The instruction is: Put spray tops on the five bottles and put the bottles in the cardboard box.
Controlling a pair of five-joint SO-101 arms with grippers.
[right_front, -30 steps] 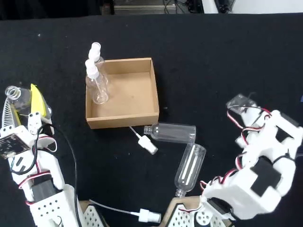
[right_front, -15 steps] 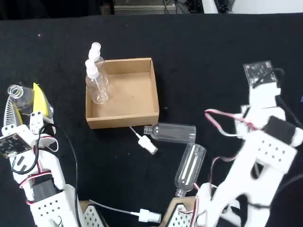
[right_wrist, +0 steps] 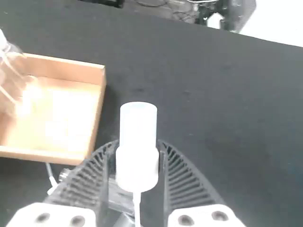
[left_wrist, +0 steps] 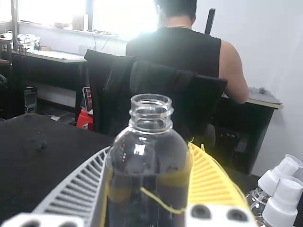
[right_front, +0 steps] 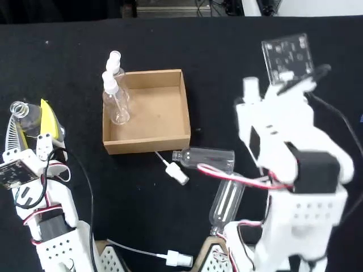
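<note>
My left gripper [right_front: 31, 122] at the table's left edge is shut on an upright clear bottle [right_front: 21, 111] with no top; close up, the bottle [left_wrist: 149, 161] stands between the grey and yellow fingers [left_wrist: 208, 179]. My right gripper [right_wrist: 137, 168] is shut on a white spray top [right_wrist: 137, 144], held up right of the cardboard box [right_front: 147, 144]; from above, that spray top [right_front: 249, 88] shows. Two topped bottles [right_front: 115, 102] stand in the box's far left corner. Two open bottles [right_front: 207, 158] [right_front: 227, 201] lie near the box's front right corner.
A loose spray top [right_front: 177, 174] lies in front of the box, another [right_front: 178, 259] at the near edge between the arm bases. The right arm's white body [right_front: 295, 170] hangs over the table's right half. Black cloth covers the table.
The right arm has risen and swung left toward the box, carrying the spray top. The left arm with its bottle has hardly moved.
</note>
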